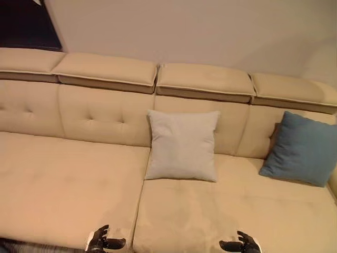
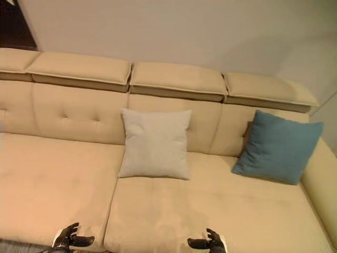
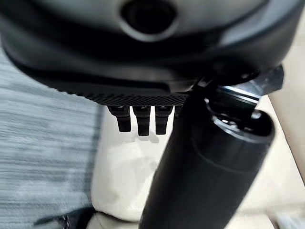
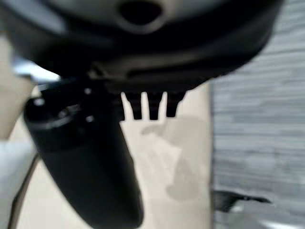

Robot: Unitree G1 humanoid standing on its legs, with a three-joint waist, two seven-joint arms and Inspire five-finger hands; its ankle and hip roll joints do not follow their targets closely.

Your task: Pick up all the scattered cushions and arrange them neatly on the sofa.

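1. Two cushions lean upright on the beige sofa (image 1: 63,195): a white cushion (image 1: 182,145) at its middle, a blue cushion (image 1: 301,148) well apart near its right end.
2. Left hand (image 1: 101,242) and right hand (image 1: 243,243) hover at the seat's front edge, fingers relaxed, holding nothing.

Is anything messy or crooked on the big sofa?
Nothing much. The square cream cushion stands upright against the beige sofa backrest. The square blue cushion leans a little tilted in the corner. Both robot hands, left and right, hang empty and open.
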